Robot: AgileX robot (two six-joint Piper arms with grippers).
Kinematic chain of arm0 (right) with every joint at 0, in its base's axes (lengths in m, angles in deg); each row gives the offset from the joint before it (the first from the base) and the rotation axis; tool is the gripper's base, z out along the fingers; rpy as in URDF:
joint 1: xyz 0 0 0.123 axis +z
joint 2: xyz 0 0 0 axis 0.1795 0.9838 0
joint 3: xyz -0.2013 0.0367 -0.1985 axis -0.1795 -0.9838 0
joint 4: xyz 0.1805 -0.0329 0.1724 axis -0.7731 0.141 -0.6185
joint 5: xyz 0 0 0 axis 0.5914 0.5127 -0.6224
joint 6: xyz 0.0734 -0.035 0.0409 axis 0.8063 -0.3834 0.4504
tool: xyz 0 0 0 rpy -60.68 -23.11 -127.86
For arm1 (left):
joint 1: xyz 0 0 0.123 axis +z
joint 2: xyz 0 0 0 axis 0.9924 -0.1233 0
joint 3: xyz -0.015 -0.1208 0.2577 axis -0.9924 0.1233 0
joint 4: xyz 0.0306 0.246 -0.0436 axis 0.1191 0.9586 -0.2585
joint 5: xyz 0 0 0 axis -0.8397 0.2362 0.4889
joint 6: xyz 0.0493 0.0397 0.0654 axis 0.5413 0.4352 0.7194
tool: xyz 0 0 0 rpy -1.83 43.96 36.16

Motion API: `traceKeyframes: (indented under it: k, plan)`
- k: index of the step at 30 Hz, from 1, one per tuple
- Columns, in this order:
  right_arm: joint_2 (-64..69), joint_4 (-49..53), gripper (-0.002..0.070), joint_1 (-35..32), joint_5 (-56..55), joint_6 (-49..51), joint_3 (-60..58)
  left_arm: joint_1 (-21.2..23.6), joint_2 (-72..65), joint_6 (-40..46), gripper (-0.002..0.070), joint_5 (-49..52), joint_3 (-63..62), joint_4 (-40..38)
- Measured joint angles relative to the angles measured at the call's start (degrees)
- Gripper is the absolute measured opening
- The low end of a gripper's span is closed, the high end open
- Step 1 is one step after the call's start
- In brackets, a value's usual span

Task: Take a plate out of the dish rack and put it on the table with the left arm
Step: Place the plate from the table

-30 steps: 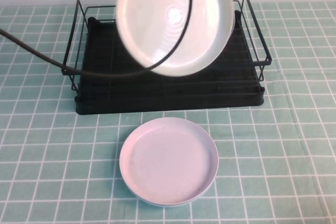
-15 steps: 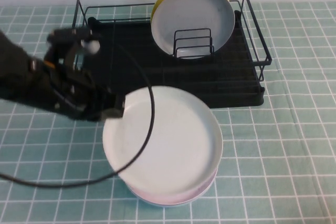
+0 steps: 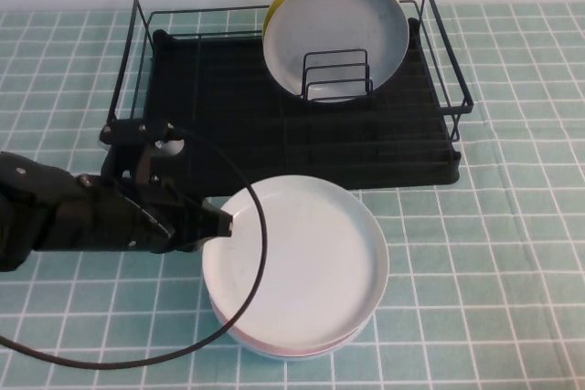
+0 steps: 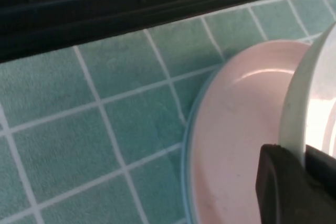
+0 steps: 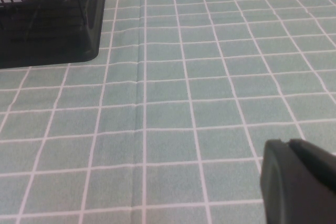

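1. The plate [image 3: 297, 258], a moment ago higher and further to the left above the table, has come lower and more squarely over the pinkish plate [image 3: 292, 346] beneath it.
2. The left gripper [image 3: 212, 223] pinches the plate's left rim; in the left wrist view the white rim [image 4: 294, 114] runs between the dark fingers [image 4: 281, 187], above the pink dish [image 4: 236, 145].
3. Judgement: the plate is out of the dish rack [image 3: 292, 107] and is landing on the other plate, not on bare cloth. Whether it already rests there cannot be told. Release is the remaining step.
4. The right gripper [image 5: 299, 182] is out of the high view; its wrist camera shows it parked low over bare cloth, near the rack's corner [image 5: 52, 30], fingers pressed together.
5. The table [image 3: 512, 253] carries a mint-green cloth with a white grid, lying flat with slight creases.
6. In the rack a grey-blue plate [image 3: 338, 34] stands upright against a yellow one [image 3: 274, 6], held by wire dividers [image 3: 336, 75]. A pale wall runs behind.
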Motion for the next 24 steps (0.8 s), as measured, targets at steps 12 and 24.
traceKeyframes:
  k: [12,24]
  plan:
    - [0.0,0.0,-0.0018,0.0,0.0,0.0,0.0,0.0,-6.86,11.18,0.0,-1.71,0.0,-7.61]
    - [0.0,0.0,-0.0018,0.0,0.0,0.0,0.0,0.0,-7.21,25.52,0.0307,-2.71,-0.1,-10.33]
